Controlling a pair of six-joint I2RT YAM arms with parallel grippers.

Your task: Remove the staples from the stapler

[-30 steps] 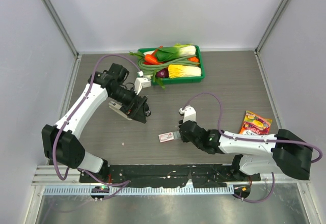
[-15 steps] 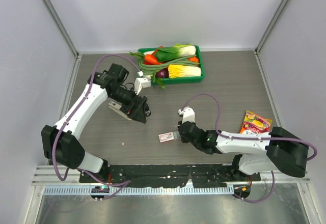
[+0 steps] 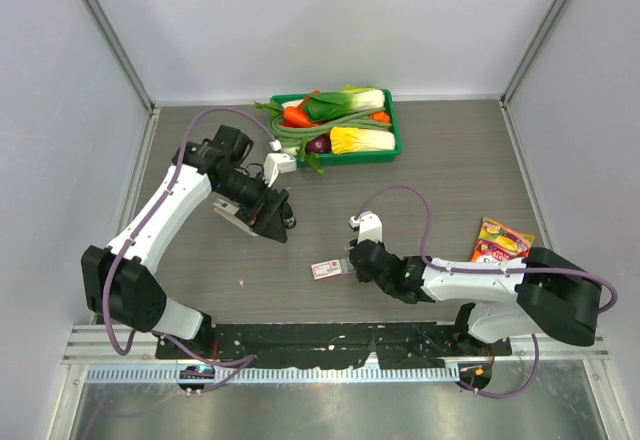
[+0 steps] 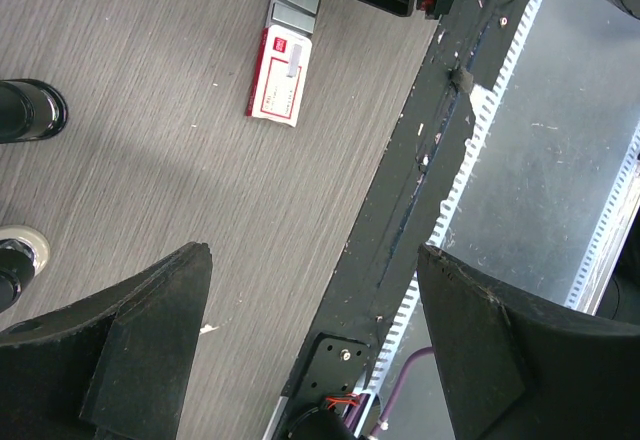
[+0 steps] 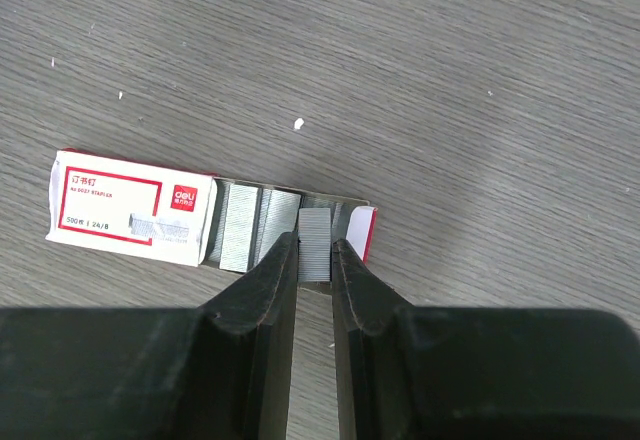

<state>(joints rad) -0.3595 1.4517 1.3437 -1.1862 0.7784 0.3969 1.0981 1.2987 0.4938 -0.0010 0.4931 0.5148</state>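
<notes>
Silvery-grey staples point(image 5: 315, 230): 1 short strip is pinched between the right gripper point(image 5: 315, 252) jaws, right over the slid-out end of the red-and-white staple box point(image 5: 130, 208) on the table point(image 3: 450, 180). That open end holds at least 2 more strips side by side. Looks late-stage to me: the strip is out and sits at the box, so the release is what's left. Left gripper point(image 4: 312, 252) jaws stand wide apart, with nothing between them in the wrist view. I can't pick out the stapler for sure, so can't tell if it's emptied. Far side: green basket point(image 3: 360, 157) full of vegetables point(image 3: 360, 140), not involved.
</notes>
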